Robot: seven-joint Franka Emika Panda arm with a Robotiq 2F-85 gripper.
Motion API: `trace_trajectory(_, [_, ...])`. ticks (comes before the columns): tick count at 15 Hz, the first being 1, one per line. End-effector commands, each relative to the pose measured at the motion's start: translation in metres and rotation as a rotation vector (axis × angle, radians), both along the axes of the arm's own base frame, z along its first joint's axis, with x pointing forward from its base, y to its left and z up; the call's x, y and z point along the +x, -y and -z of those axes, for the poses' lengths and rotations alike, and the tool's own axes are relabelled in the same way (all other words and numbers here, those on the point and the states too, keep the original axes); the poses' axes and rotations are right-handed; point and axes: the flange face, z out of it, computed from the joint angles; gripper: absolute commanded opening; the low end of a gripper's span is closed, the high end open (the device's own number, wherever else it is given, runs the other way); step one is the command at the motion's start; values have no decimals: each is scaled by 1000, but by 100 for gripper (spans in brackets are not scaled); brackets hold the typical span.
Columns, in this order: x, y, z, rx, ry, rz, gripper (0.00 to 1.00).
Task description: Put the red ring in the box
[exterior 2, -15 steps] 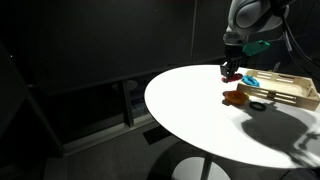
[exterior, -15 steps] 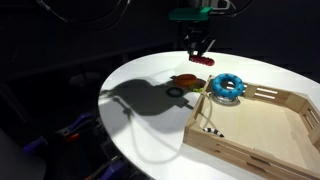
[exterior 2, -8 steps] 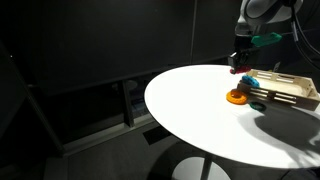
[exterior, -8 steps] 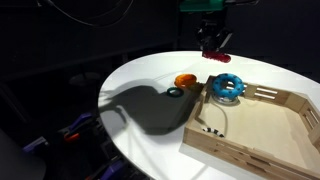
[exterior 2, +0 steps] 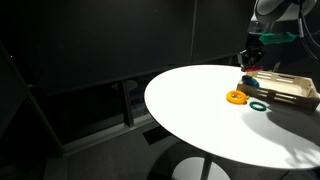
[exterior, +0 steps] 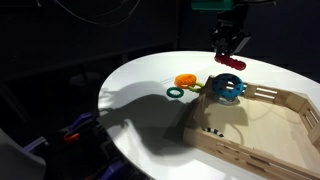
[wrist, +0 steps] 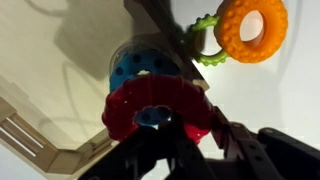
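red ring (exterior: 231, 64) hangs pinched in our gripper (exterior: 229, 55) above the box, so we judge that only releasing is left.

- Red ring (exterior: 229, 63): solid red, no pattern.
- Blue ring (exterior: 226, 87): bright blue.
- Orange ring (exterior: 186, 80): plain orange.
- Green rings (exterior: 176, 93): one dark green, one lime.
- Box (exterior: 265, 125): pale wood, few dark specks near one corner.
- Desk (exterior: 140, 75): white, with grey shadow patches.
- Claw (exterior: 229, 57): black.
- Fitting (exterior 2: 276, 37) above claw: teal.
- Surroundings: near black.
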Motion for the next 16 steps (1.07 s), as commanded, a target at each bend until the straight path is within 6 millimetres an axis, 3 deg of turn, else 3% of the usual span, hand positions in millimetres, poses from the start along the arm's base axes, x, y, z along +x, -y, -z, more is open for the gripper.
trace_trajectory(1, [-17, 9, 0, 13, -8, 89, 11])
trace_trajectory(2, [-19, 10, 3, 15, -15, 102, 11])
trace_trajectory(4, [-24, 12, 6, 15, -28, 121, 58])
trace_trajectory(6, [-26, 12, 7, 21, -35, 133, 63])
trace_trajectory(10, [-30, 11, 5, 29, -39, 128, 94])
trace_trajectory(11, [-31, 9, 3, 43, -43, 113, 100])
trace_trajectory(16, [-38, -7, -9, 154, -98, 32, 100])
